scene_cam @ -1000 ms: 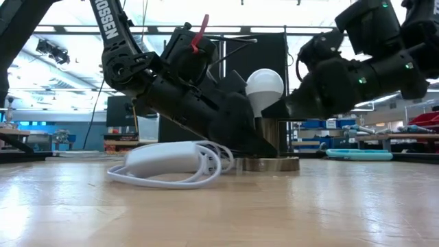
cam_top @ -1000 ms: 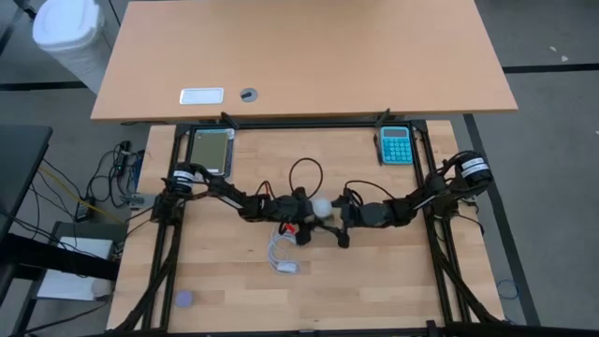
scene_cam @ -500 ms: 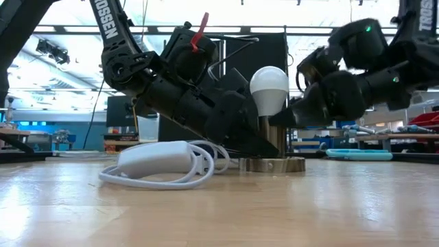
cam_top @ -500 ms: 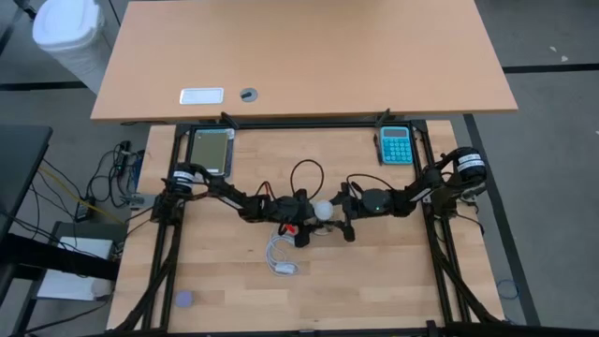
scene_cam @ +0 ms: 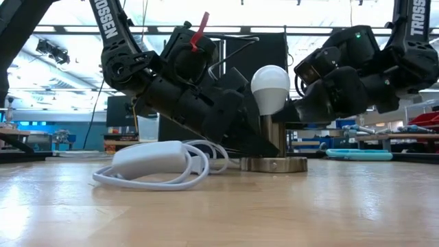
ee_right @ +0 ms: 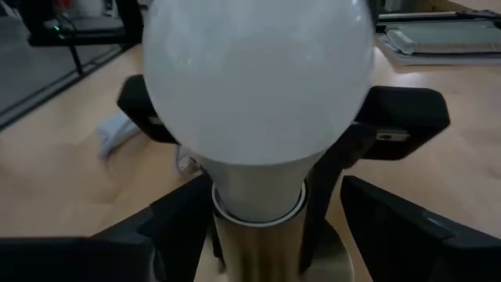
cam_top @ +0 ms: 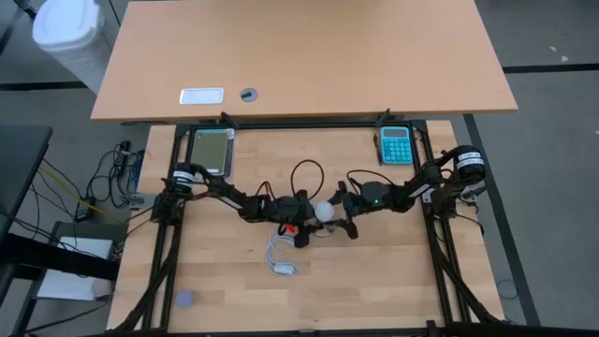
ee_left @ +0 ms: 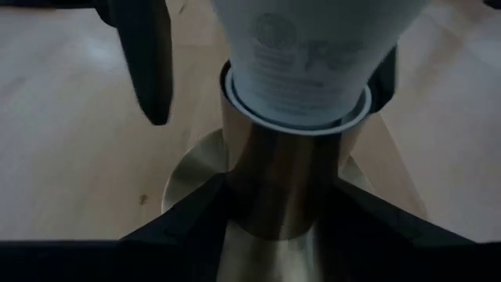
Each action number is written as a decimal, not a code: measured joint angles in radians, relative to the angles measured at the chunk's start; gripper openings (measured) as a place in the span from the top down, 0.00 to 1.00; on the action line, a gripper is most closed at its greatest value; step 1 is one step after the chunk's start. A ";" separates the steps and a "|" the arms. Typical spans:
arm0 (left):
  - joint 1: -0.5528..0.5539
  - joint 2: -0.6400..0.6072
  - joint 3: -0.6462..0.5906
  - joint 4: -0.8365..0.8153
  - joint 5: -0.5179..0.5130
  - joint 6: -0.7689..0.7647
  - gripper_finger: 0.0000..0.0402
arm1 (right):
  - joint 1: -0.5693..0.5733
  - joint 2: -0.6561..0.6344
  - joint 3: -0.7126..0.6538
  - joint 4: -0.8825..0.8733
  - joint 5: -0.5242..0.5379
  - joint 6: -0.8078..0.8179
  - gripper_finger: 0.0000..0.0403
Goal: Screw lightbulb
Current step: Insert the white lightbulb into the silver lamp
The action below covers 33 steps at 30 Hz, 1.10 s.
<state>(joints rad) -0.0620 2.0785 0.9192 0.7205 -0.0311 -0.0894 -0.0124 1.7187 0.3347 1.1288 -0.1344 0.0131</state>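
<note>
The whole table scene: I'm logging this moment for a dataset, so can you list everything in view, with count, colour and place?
lightbulb: one, white, upright in the socket at mid table
socket: one, brass-coloured metal, round foot on the work table
cable with adapter: one, white, coiled on the table beside the socket
calculator: one, teal, far right corner of the work table
tablet-like device: one, grey, far left corner
small object: one, pale purple, near left corner
desk: one, light wood, beyond the work table
bin: one, white, on the floor beside the desk
left gripper: dark, fingers either side of the socket stem
right gripper: dark, fingers flanking the socket just below the bulb
</note>
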 joint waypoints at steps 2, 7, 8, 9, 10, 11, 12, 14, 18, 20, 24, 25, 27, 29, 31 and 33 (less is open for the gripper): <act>0.000 0.000 0.000 0.000 0.000 -0.005 0.46 | 0.000 0.000 0.000 0.006 -0.012 0.019 0.31; 0.000 0.000 0.000 0.000 -0.001 -0.016 0.46 | 0.000 -0.002 -0.012 0.012 -0.017 0.040 0.31; 0.000 0.000 0.000 0.000 -0.002 -0.016 0.46 | 0.000 -0.002 -0.015 0.016 -0.018 0.040 0.31; 0.000 0.000 0.000 0.000 -0.003 -0.016 0.46 | 0.000 -0.002 -0.018 0.020 -0.018 0.040 0.31; 0.000 0.000 0.000 0.000 -0.004 -0.016 0.46 | 0.000 -0.003 -0.022 0.023 -0.019 0.040 0.31; 0.000 0.000 0.000 0.000 -0.004 -0.016 0.46 | -0.002 -0.007 -0.030 0.024 -0.020 0.036 0.31; 0.000 0.000 0.000 0.000 -0.005 -0.016 0.46 | -0.007 -0.011 -0.038 0.022 -0.021 0.033 0.31; 0.000 0.000 -0.001 -0.001 -0.007 -0.016 0.46 | -0.021 -0.025 -0.058 0.022 -0.031 0.031 0.31; 0.000 0.000 -0.001 0.000 -0.009 -0.016 0.46 | -0.053 -0.056 -0.102 0.080 -0.069 0.045 0.31; 0.000 0.000 -0.001 0.001 -0.009 -0.016 0.46 | -0.058 -0.062 -0.108 0.103 -0.071 0.046 0.31; 0.000 0.000 -0.001 0.003 -0.009 -0.017 0.46 | -0.047 -0.061 -0.085 0.087 -0.076 0.046 0.31; 0.000 0.000 -0.001 0.003 -0.009 -0.019 0.46 | -0.040 -0.061 -0.079 0.079 -0.076 0.046 0.31; 0.000 0.000 -0.001 0.004 -0.009 -0.019 0.46 | -0.028 -0.061 -0.067 0.077 -0.076 0.042 0.31; 0.000 0.000 -0.002 0.007 -0.010 -0.020 0.46 | -0.015 -0.061 -0.057 0.077 -0.077 0.042 0.31; 0.000 0.000 -0.002 0.010 -0.010 -0.021 0.46 | -0.002 -0.058 -0.050 0.066 -0.077 0.046 0.31; 0.000 0.000 -0.002 0.011 -0.012 -0.022 0.46 | 0.009 -0.048 -0.043 0.056 -0.074 0.046 0.32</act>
<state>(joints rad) -0.0620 2.0785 0.9173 0.7314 -0.0432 -0.1119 -0.0037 1.6709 0.2917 1.1849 -0.2089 0.0589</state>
